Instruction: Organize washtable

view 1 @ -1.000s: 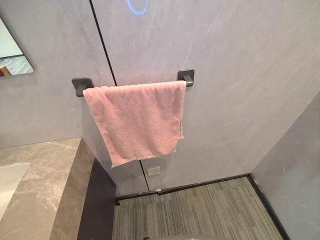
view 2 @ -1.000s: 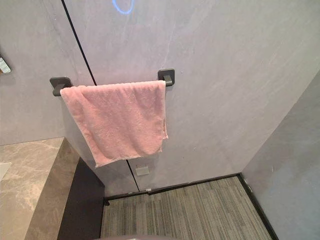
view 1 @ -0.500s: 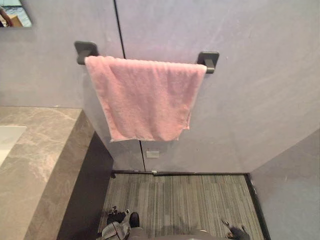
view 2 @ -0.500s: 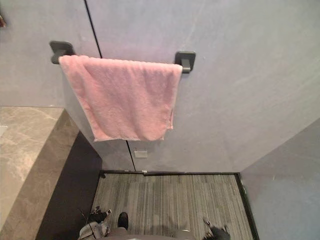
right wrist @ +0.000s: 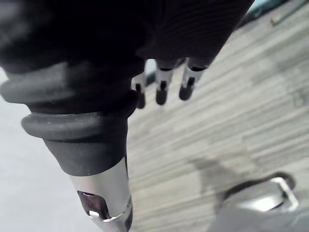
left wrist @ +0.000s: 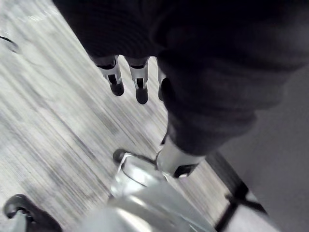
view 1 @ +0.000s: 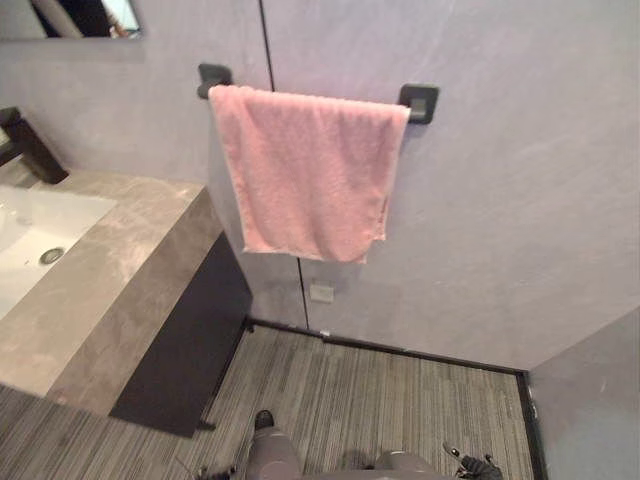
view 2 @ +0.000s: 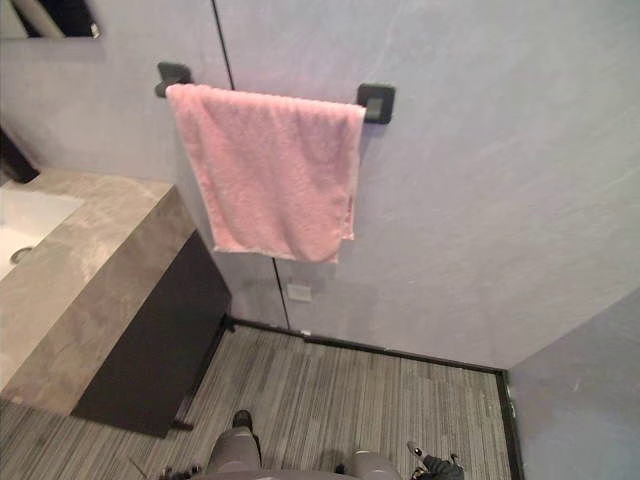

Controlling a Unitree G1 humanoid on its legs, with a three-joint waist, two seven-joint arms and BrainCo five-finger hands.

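The washtable (view 1: 120,270) is a grey-brown marble counter at the left, with a white sink (view 1: 30,235) set into it and a dark tap (view 1: 28,148) behind the sink. Nothing else stands on the part of the counter that I see. A pink towel (view 1: 310,170) hangs spread over a dark rail (view 1: 418,102) on the grey wall, to the right of the counter. My left hand (left wrist: 141,87) hangs over the striped floor with straight fingers and holds nothing. My right hand (right wrist: 161,92) hangs the same way, also holding nothing.
Below the counter is a dark cabinet front (view 1: 185,345). A mirror edge (view 1: 85,15) shows at the top left. A small wall socket (view 1: 321,293) sits under the towel. Striped grey flooring (view 1: 400,400) runs to the wall and a corner at the right.
The camera has swung and drawn back, so the sink and tap have come into view at the left. The towel hangs on its rail as before.
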